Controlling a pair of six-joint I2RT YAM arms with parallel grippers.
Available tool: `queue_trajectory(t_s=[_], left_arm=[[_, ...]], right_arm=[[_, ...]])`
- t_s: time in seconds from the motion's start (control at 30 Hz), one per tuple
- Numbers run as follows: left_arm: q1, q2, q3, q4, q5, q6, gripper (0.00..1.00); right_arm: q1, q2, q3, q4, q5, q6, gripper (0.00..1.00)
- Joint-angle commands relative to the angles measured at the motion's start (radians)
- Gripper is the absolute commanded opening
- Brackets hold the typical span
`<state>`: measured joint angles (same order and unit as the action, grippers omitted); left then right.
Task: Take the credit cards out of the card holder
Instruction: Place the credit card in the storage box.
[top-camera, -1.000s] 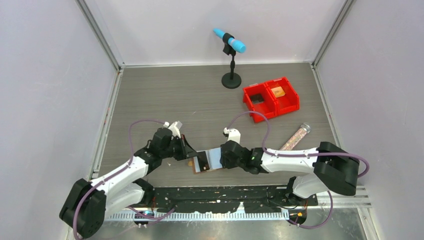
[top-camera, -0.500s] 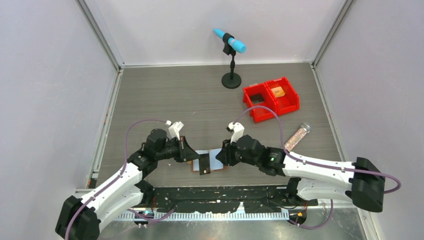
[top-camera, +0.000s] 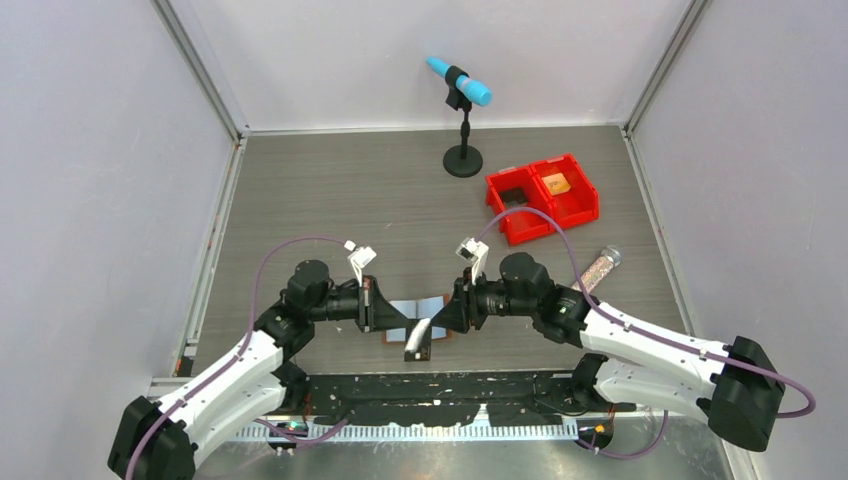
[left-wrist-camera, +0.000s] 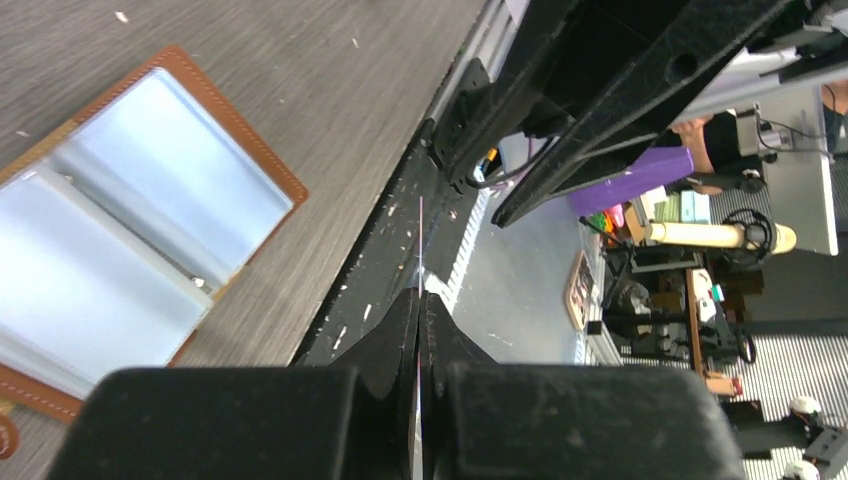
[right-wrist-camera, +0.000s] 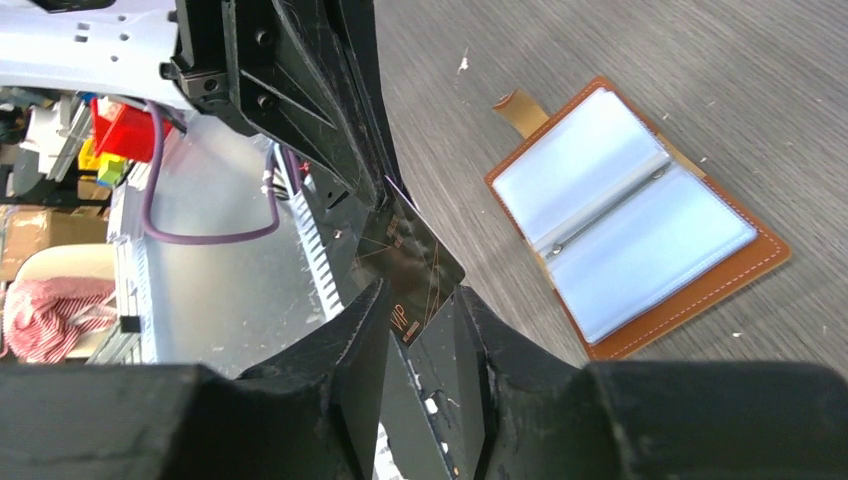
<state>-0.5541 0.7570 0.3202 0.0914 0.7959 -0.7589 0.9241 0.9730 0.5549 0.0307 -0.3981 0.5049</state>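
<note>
The brown card holder (top-camera: 405, 309) lies open and flat on the table, pale blue panels up, and also shows in the left wrist view (left-wrist-camera: 130, 220) and the right wrist view (right-wrist-camera: 630, 220). My left gripper (top-camera: 388, 315) is shut on a dark card (top-camera: 418, 340). In its own view (left-wrist-camera: 420, 300) the card (left-wrist-camera: 420, 240) is a thin edge-on line. The black "VIP" card (right-wrist-camera: 405, 250) hangs in the air just off the holder's near edge. My right gripper (top-camera: 447, 315) is open, and in its own view (right-wrist-camera: 422, 290) its jaws sit either side of the card's free end.
Two red bins (top-camera: 543, 197) stand at the back right, one with a tan object inside. A blue microphone on a black stand (top-camera: 462, 120) is at the back. A glitter tube (top-camera: 592, 272) lies to the right. A black rail (top-camera: 450, 385) runs along the near edge.
The dark card has come out of the holder and is now in the air by the near edge. Both grippers rose and turned toward each other; the holder stays open on the table.
</note>
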Motion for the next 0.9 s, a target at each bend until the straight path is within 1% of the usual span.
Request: queue_trajectory(t_s=[0.0,0.1,0.2,0.37,0.43,0.53,0.63,0.73,0.77,0.8,0.83,0.87], left_arm=[[-0.012,-0.009,-0.006,0.104,0.070,-0.021,0.00],[-0.013,-0.014,-0.008,0.127,0.079,-0.031,0.00],[-0.013,-0.019,-0.014,0.148,0.085,-0.043,0.00],[-0.013,-0.021,-0.018,0.152,0.083,-0.046,0.00],[-0.013,-0.021,-0.018,0.155,0.083,-0.046,0.00],[-0.013,-0.017,-0.017,0.156,0.081,-0.046,0.00],[-0.013,-0.008,-0.017,0.161,0.087,-0.050,0.00],[-0.013,-0.007,-0.015,0.161,0.081,-0.052,0.00],[-0.013,-0.007,-0.013,0.152,0.074,-0.052,0.00],[-0.013,-0.007,-0.010,0.139,0.065,-0.051,0.04],[-0.013,-0.010,-0.007,0.127,0.051,-0.047,0.11],[-0.013,-0.012,-0.005,0.117,0.044,-0.044,0.15]], right_arm=[[-0.027,-0.008,0.009,0.039,-0.113,-0.024,0.39],[-0.031,0.026,0.017,0.040,-0.146,-0.033,0.43],[-0.031,0.047,0.022,0.053,-0.175,-0.034,0.45],[-0.030,0.060,0.025,0.081,-0.195,-0.030,0.43],[-0.031,0.062,0.025,0.093,-0.203,-0.027,0.40],[-0.032,0.059,0.022,0.115,-0.211,-0.016,0.28],[-0.031,0.053,0.004,0.167,-0.229,0.005,0.20],[-0.031,0.048,-0.010,0.198,-0.240,0.024,0.08],[-0.031,0.049,-0.013,0.201,-0.241,0.027,0.06],[-0.031,0.047,-0.014,0.202,-0.241,0.031,0.06],[-0.031,0.045,-0.015,0.202,-0.234,0.034,0.05],[-0.031,0.036,-0.018,0.203,-0.228,0.039,0.05]])
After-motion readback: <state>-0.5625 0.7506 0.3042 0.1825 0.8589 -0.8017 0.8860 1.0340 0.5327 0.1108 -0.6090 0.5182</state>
